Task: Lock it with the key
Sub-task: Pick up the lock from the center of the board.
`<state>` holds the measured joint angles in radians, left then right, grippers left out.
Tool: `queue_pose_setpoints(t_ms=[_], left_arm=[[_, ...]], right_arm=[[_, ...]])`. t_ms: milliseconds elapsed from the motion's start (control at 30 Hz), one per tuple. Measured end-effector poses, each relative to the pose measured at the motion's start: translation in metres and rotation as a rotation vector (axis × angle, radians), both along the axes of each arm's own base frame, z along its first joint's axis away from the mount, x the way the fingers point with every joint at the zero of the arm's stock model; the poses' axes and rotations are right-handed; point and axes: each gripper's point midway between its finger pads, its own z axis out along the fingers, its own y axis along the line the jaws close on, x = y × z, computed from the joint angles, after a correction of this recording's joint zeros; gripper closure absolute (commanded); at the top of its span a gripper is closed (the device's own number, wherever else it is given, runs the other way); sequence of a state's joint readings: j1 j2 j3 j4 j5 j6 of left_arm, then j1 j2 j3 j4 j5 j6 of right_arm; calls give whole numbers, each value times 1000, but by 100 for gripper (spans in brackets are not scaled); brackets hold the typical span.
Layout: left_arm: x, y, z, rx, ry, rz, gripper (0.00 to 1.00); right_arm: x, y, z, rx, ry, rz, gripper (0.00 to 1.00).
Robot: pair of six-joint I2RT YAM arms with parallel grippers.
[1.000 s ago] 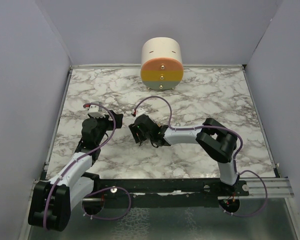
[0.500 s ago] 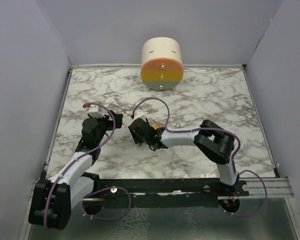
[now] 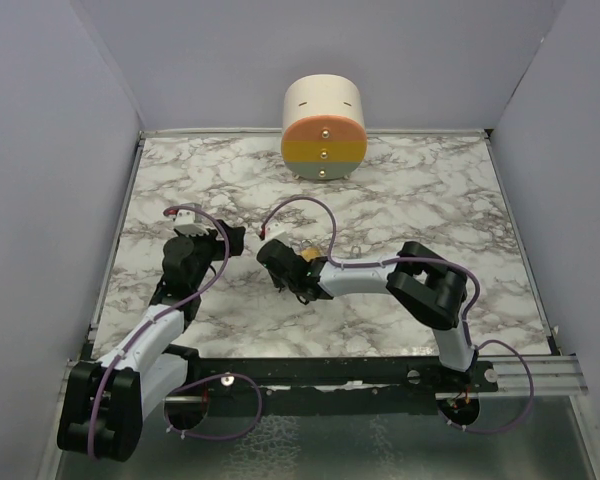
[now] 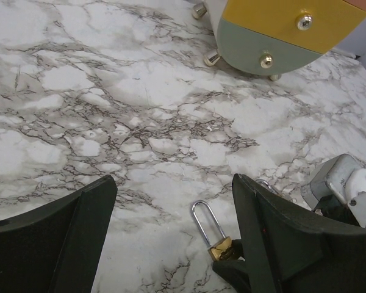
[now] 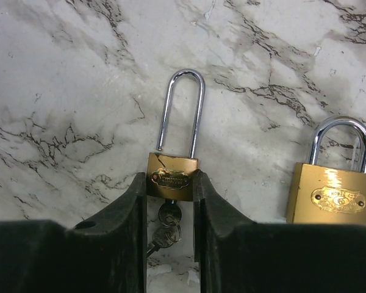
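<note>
The open padlock on the table is clamped by the right gripper; the left gripper is held wide apart. Next, the key in its base should be grasped and turned.

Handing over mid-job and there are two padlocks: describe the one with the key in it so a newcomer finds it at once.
On the marble table, nearer the arms than the striped cabinet, the right fingers grip the long padlock by its body. Unlike the squat padlock beside it, it has a tall thin shackle and keys at its base.
</note>
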<state>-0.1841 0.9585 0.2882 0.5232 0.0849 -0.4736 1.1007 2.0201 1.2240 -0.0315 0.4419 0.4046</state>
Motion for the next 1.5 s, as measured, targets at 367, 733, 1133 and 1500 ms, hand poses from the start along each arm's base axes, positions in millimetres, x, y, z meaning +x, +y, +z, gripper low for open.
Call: queue_pose_setpoints(t_ms=[367,733,1133,1500], left_arm=[[-4,1,16,-12,-54,3,20],[-4,2,30,2,-72,2,20],[-6,-31,104,-18,-215,-200,40],[-33,-82,180,-81,-343,-498,41]], right_arm=[[1,-10,8,-75,-70,89,99],[-13,-37,119,167,-304,163,99],[-27,-129,227,590,-629,208,99],[-52,-154,258,761,-735,433,99]])
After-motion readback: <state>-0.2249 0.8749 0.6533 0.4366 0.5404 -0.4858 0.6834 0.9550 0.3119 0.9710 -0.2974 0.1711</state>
